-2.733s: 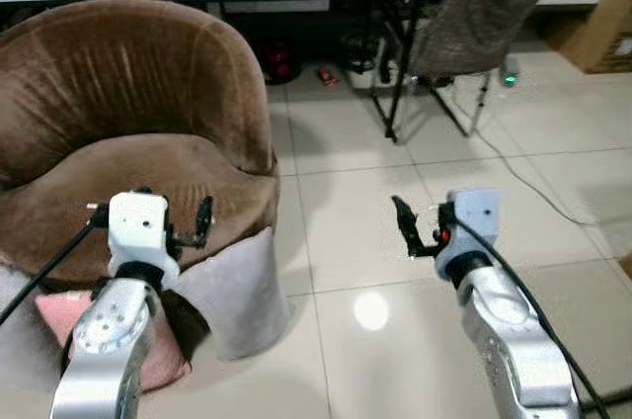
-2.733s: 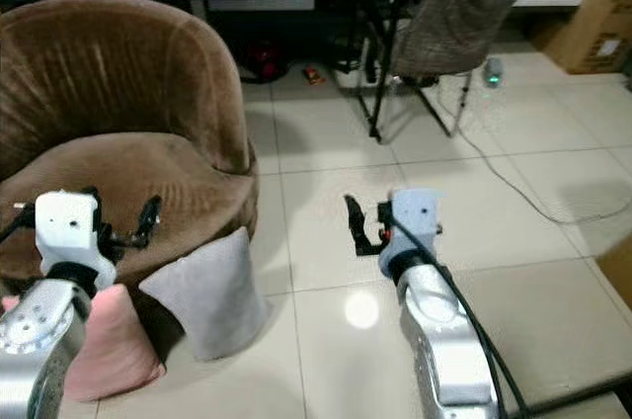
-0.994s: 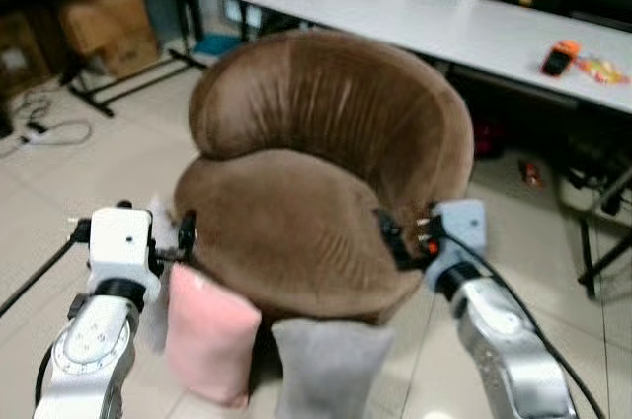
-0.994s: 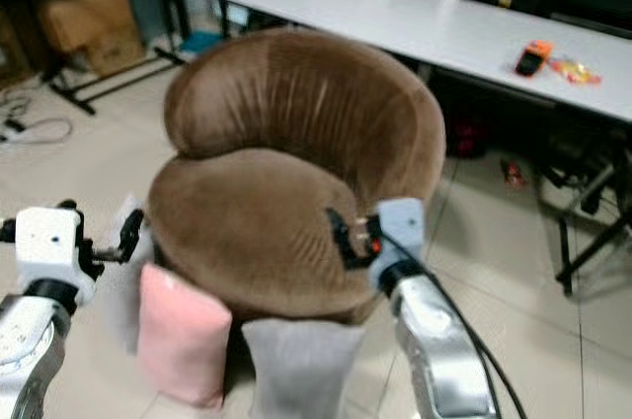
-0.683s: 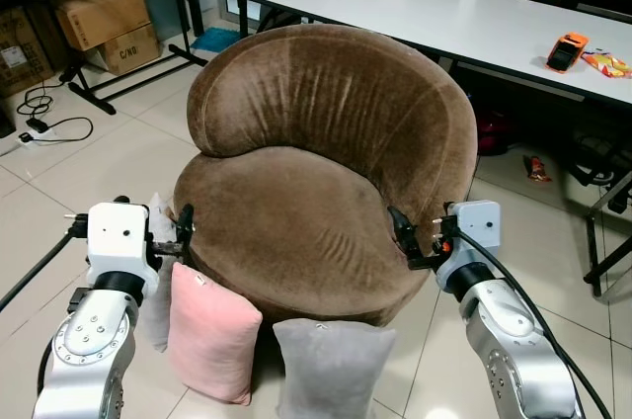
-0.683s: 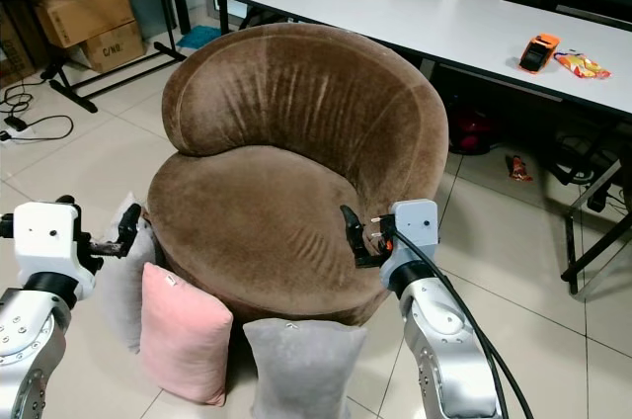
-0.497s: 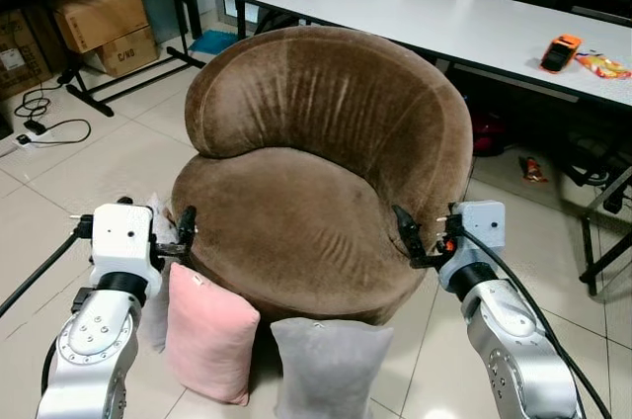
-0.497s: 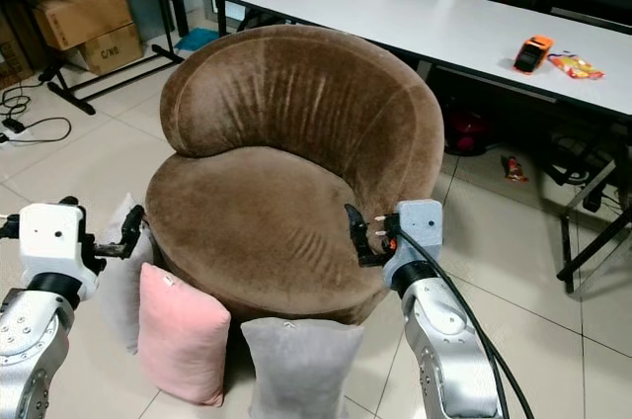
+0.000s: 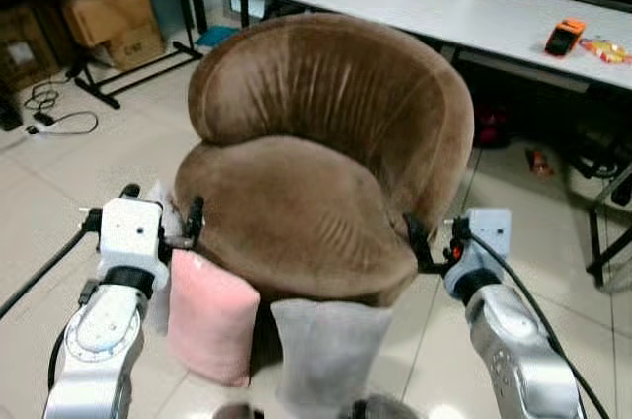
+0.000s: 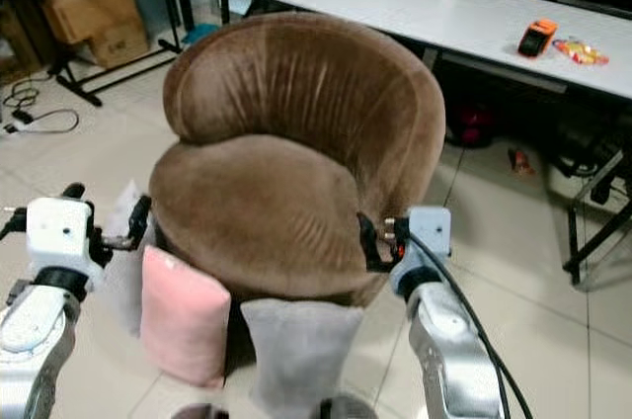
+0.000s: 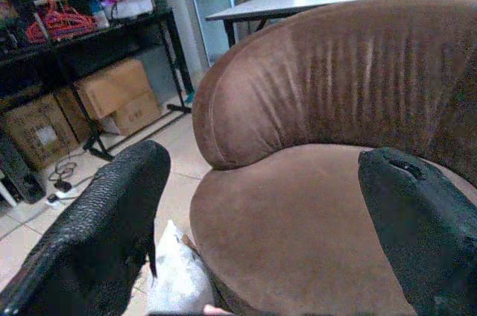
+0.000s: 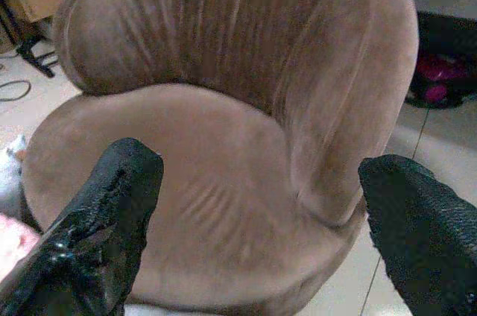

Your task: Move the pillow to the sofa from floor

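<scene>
Three pillows lean on the floor against the front of a round brown sofa chair [image 9: 296, 211]: a pink pillow [image 9: 209, 315], a grey pillow [image 9: 326, 350] and a pale pillow [image 9: 158, 276] half hidden behind my left arm. My left gripper [image 9: 163, 202] hovers open above the pink pillow, beside the sofa's left edge. My right gripper [image 9: 427, 246] is open at the sofa's right front edge. Both wrist views look across the sofa seat [image 11: 298, 219] between widely spread fingers [image 12: 112, 204], with nothing held.
A long white table [image 9: 415, 4] stands behind the sofa with an orange device [image 9: 564, 37] and a snack packet [image 9: 602, 46] on it. Cardboard boxes [image 9: 99, 14] and floor cables [image 9: 49, 113] lie at the left. Black metal legs [image 9: 602, 231] stand at the right. Tiled floor surrounds the sofa.
The view swung from the sofa's right side to face it head on. In the last half second it shifted slightly closer and lower. Both grippers stayed open and empty.
</scene>
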{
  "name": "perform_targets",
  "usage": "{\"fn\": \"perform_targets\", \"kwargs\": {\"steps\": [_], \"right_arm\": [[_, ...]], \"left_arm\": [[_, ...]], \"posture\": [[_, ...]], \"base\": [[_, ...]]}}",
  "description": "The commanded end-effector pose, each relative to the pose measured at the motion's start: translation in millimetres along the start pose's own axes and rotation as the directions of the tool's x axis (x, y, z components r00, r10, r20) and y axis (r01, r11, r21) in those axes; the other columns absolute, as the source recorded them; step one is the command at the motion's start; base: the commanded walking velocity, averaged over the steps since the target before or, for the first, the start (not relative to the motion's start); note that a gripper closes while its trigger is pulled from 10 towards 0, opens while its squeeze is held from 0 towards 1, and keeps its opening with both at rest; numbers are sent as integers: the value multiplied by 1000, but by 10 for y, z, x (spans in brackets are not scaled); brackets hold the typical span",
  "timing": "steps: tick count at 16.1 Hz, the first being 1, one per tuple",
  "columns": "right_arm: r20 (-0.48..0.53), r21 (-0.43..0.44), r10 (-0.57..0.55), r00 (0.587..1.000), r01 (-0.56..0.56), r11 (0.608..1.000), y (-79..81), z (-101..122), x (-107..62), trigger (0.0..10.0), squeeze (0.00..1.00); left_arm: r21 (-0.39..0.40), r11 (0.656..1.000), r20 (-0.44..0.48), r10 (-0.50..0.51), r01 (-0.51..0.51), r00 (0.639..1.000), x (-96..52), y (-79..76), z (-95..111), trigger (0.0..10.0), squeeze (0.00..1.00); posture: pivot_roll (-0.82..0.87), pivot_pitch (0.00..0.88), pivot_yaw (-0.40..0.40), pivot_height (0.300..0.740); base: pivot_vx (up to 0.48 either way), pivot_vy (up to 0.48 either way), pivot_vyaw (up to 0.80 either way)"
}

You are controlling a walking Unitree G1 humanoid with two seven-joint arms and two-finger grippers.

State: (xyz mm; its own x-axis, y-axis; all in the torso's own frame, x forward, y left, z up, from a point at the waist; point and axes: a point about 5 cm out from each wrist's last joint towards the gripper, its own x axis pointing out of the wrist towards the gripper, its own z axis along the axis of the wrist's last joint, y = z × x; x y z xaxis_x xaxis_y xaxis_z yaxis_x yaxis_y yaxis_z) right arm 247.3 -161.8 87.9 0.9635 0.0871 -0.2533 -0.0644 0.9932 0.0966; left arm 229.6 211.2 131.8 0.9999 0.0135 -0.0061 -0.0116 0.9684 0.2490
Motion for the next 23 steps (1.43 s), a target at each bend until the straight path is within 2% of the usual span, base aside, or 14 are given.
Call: {"fn": "perform_targets", "kwargs": {"steps": [1, 8, 13, 16, 19, 23], "right_arm": [[-29, -4, -12, 1000, 11, 1000, -10, -36, 8, 10000, 0], [-35, -23, -12, 999, 11, 1000, 11, -28, 23, 10000, 0], [-39, -26, -19, 999, 18, 1000, 4, -23, 41, 10000, 0], [-38, -88, 6, 999, -9, 996, 40, -9, 57, 10000, 0], [-37, -72, -13, 999, 10, 997, 29, -4, 72, 10000, 0], [-39, -61, -41, 998, 38, 997, -13, -12, 85, 10000, 0]], "left_arm": [[18, 1000, -13, -15, 16, 1000, -20, -23, -50, 10000, 0], [-34, 999, -18, 0, -1, 1000, -40, -9, -96, 10000, 0], [-55, 998, -20, 6, -7, 1000, -54, -1, -110, 10000, 0], [-58, 998, -20, 6, -7, 1000, -56, 2, -110, 10000, 0], [-59, 998, -19, 8, -9, 1000, -58, 5, -114, 10000, 0], [-58, 998, -20, 2, -3, 1000, -53, -8, -118, 10000, 0]], "posture": [[51, 0, -27, 631], [50, 0, -32, 621], [53, 0, -36, 621], [55, 0, -39, 621], [55, 0, -41, 621], [56, 0, -41, 621]], "base": [[0, 0, 0], [0, 0, 0], [325, 0, 0], [346, 0, 0], [347, 0, 792], [348, 0, 0]]}}
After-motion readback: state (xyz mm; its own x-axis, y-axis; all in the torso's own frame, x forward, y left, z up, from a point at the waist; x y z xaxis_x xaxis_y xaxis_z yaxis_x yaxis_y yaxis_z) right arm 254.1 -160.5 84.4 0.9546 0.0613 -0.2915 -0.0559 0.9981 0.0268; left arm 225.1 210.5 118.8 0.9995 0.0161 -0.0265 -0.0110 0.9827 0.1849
